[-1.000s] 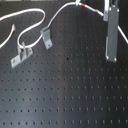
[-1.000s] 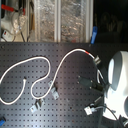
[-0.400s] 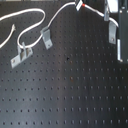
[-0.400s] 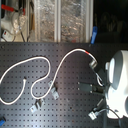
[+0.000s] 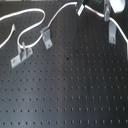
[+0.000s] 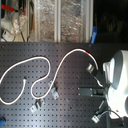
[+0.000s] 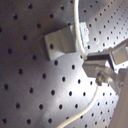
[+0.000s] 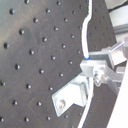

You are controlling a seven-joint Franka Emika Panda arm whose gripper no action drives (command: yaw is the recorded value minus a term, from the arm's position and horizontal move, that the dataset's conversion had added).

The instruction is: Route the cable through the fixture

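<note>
In the first exterior view, the nearest part of the black perforated counter (image 5: 70,95) is bare, the widest open stretch. Beyond it, toward the first exterior view's left, stands a flat-based grey clamp (image 5: 22,54), and just past that a short angled clip (image 5: 46,38); the two are near each other but apart.

The cable (image 5: 30,26) loops behind them in slack curves. In the second exterior view its long axis runs across the counter from the second exterior view's left to its right in an S-shaped sweep. The end with the red band (image 6: 87,51) points toward the white robot arm (image 6: 119,75).

The fixture (image 5: 112,35) stands upright near the counter's far edge, on the first exterior view's right, well apart from the clamp and clip. Its long axis is vertical.

In the second wrist view the gripper (image 8: 95,67) sits just beside the fixture. Its jaws are narrow and appear closed on the cable, which enters between them and comes out the other side. In the first wrist view the cable passes across the fixture's edge; I cannot tell whether it touches. Farthest off, in the second exterior view, clear storage bins (image 6: 60,20) stand behind the counter's back edge.
</note>
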